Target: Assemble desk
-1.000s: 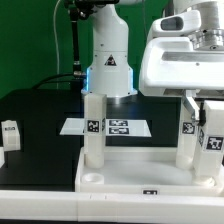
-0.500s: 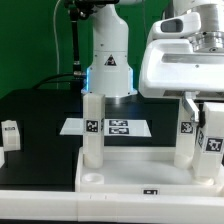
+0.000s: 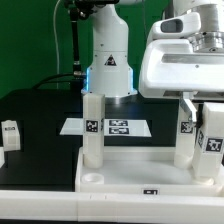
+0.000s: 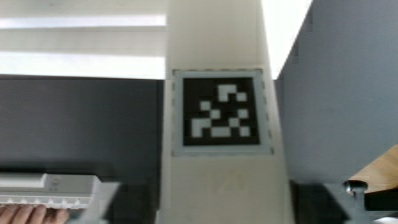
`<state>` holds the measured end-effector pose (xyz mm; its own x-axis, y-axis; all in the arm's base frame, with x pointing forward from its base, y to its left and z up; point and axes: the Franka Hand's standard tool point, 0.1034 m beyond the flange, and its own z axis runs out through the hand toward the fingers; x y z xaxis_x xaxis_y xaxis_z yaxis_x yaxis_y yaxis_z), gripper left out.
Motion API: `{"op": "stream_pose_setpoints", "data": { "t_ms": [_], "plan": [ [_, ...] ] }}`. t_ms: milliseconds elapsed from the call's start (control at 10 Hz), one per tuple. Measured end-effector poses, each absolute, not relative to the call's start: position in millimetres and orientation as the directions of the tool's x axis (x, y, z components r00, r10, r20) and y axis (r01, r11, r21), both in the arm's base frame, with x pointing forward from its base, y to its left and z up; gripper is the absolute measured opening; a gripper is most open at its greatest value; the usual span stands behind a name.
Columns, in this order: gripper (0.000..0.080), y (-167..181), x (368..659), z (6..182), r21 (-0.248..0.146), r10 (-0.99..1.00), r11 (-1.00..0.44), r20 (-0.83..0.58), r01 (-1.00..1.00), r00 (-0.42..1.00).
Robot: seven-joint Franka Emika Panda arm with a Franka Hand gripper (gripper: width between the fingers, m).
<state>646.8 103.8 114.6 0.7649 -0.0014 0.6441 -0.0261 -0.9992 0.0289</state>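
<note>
— Where has the desk got to, from where you stand?

— The large white plastic tray-like tabletop with the raised rim (image 3: 120,178) lies flat at the near edge of the black table (image 3: 40,110). Three white square plastic posts stand upright on it: a left post (image 3: 92,130) toward the exterior view's left, then an inner right post (image 3: 186,140) and an outer right post (image 3: 213,150) close together at the exterior view's right. What looks like a fourth leg (image 3: 10,133) lies loose on the table, well apart from the rest. The marker board (image 3: 72,127) lies flat behind the tabletop.

— And the arm?

— Its white gripper (image 3: 200,102) hangs just above the right-hand pair, wrist pointing down. The wrist view is filled by one flat post face and its black-and-white tag (image 4: 222,118). I'd guess that's the outer right post, but I can't be sure.

— Are the jaws clamped on it?

— No, they are opening. The wrist view shows a finger on each side of the post.

— How would those posts handle?

— Light and stiff, I'd judge, with smooth, rather slippery plastic. The flat sides suit two fingers, so pinch two opposite faces near the top and squeeze firmly. The tabletop looks light too, so a hard push might slide it.
</note>
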Motion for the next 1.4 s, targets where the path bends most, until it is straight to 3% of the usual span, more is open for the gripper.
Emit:
{"op": "stream_pose_setpoints", "data": {
  "t_ms": [100, 300, 500, 1000, 1400],
  "plan": [
    [0.0605, 103.8, 646.8, 114.6, 0.029, -0.001, -0.999, 0.644, -0.026, 0.765],
    [0.064, 103.8, 646.9, 114.6, 0.029, -0.001, -0.999, 0.644, -0.026, 0.765],
    [0.0647, 103.8, 646.9, 114.7, 0.028, -0.002, -0.999, 0.642, -0.026, 0.767],
    [0.0649, 106.3, 645.7, 160.4, -0.029, -0.038, -0.999, 0.616, -0.026, 0.787],
    [0.0649, 106.3, 645.4, 160.0, -0.039, -0.045, -0.999, 0.59, -0.027, 0.806]
  ]
}}
